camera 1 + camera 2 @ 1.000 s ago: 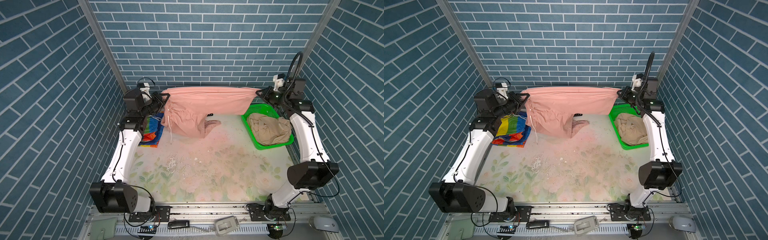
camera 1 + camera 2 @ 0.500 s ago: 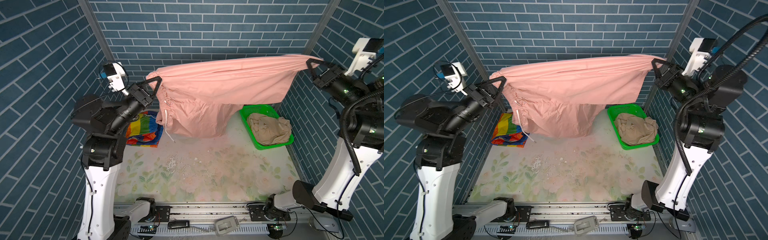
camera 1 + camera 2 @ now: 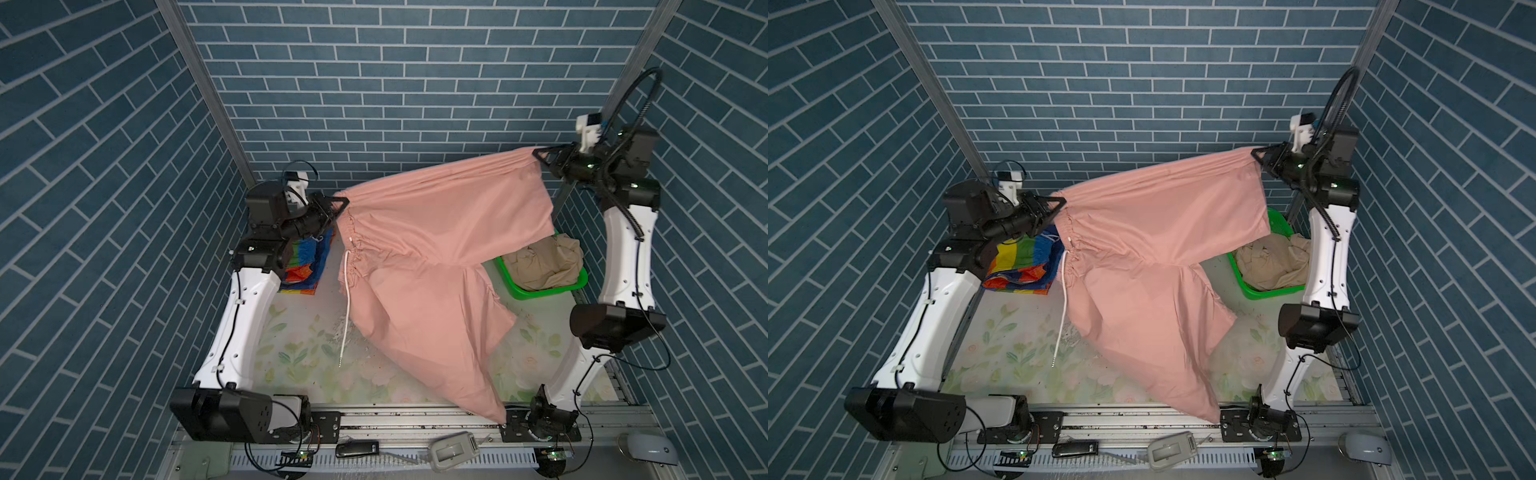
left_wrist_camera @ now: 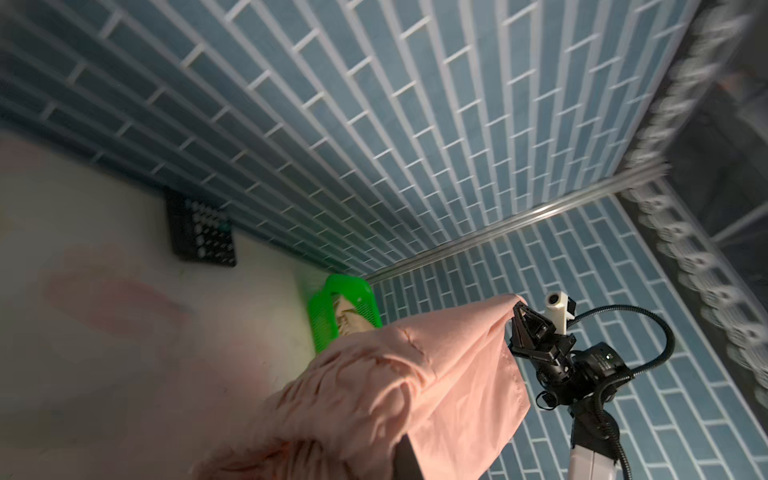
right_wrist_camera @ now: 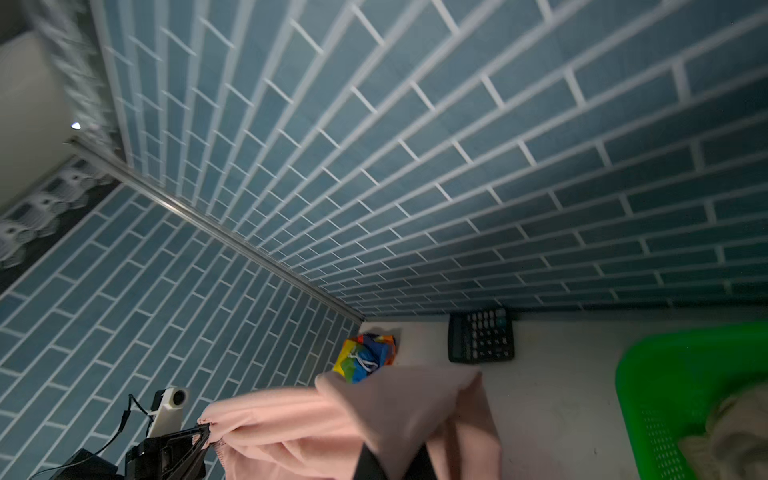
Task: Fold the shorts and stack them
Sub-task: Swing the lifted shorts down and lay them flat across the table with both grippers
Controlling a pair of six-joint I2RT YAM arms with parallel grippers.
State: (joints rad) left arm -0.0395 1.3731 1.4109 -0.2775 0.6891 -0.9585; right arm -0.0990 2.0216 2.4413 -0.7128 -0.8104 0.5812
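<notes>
Two grippers share one garment. The left gripper (image 3: 338, 203) is clamped on the gathered waistband corner of the pink shorts (image 3: 436, 232). The right gripper (image 3: 539, 154), set higher, is clamped on the outer corner of one leg hem, so the top edge runs taut and slanted between them above the table (image 3: 299, 345). The other leg sags forward, and in both top views its tip lies over the front rail (image 3: 395, 419); whether it touches I cannot tell. The step in hand looks like spreading the pair flat for folding. To do it well, the grips should probably come level, hold that edge tight and lower together, drawing the cloth toward the back wall so the loose leg lands on the table, not off its near edge. The white drawstring (image 3: 347, 307) dangles free and could end up trapped under the fabric. Open room is the floral middle. The rainbow shorts (image 3: 307, 266) lie folded at the back left under the left arm. The beige shorts (image 3: 544, 262) sit crumpled in the green basket (image 3: 536, 293) at the back right. A calculator (image 5: 482, 336) rests against the back wall.
</notes>
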